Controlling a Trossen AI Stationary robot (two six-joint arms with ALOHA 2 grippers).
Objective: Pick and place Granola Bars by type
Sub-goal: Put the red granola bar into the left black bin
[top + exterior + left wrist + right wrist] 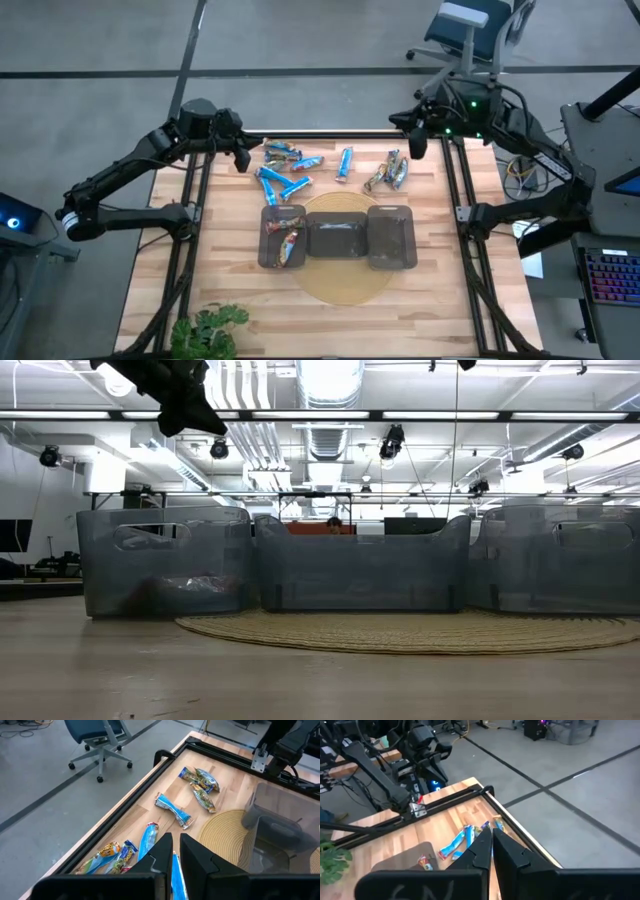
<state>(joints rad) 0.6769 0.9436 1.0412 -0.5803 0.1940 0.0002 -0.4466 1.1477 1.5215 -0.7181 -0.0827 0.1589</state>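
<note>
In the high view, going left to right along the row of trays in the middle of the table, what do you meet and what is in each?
Left tray, holding a few mixed-colour granola bars → middle tray, nothing visible inside → right tray, nothing visible inside.

Even, fairly bright light falls from above; the low view shows long ceiling strip lights (330,415) glaring white. The table (440,300) is evenly lit, with soft, faint shadows under the trays (340,238). In the low view the near tabletop is blurred. Both wrist views are slightly soft, their near fingers (195,857) dark and unsharp.
</note>
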